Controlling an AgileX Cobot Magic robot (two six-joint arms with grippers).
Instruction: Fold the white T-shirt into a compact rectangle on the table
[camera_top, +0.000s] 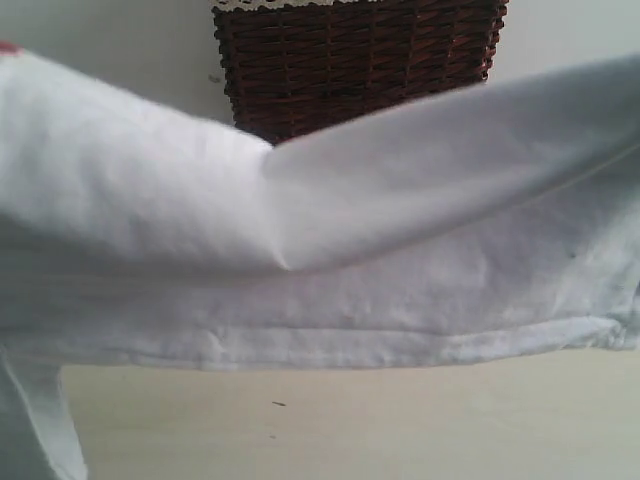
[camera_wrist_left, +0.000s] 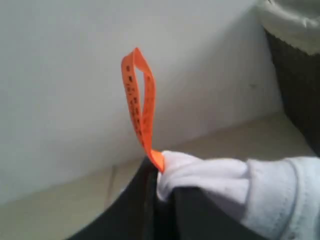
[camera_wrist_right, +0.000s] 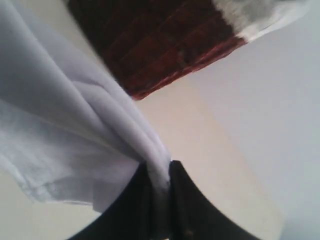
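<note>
white t-shirt (camera_top: 320, 250) spans frame middle, edge to edge, above table (camera_top: 400, 420) strip at bottom; wicker basket (camera_top: 360, 60) top centre behind. left wrist: left gripper (camera_wrist_left: 162, 185) jaws clamped on shirt edge beside upright orange tag (camera_wrist_left: 140, 105). right wrist: right gripper (camera_wrist_right: 160, 185) jaws pinching shirt fold.

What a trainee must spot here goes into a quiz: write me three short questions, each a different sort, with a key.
1. True or false: the white T-shirt lies flat on the table.
2. What sticks up by the left pincer? A) orange tag B) blue ribbon C) metal clip
3. Fill in: behind the shirt stands a dark wicker ____.
Key: 1 false, the left and the right pincer hold it up, both shut on cloth. 2 A. 3 basket.
</note>
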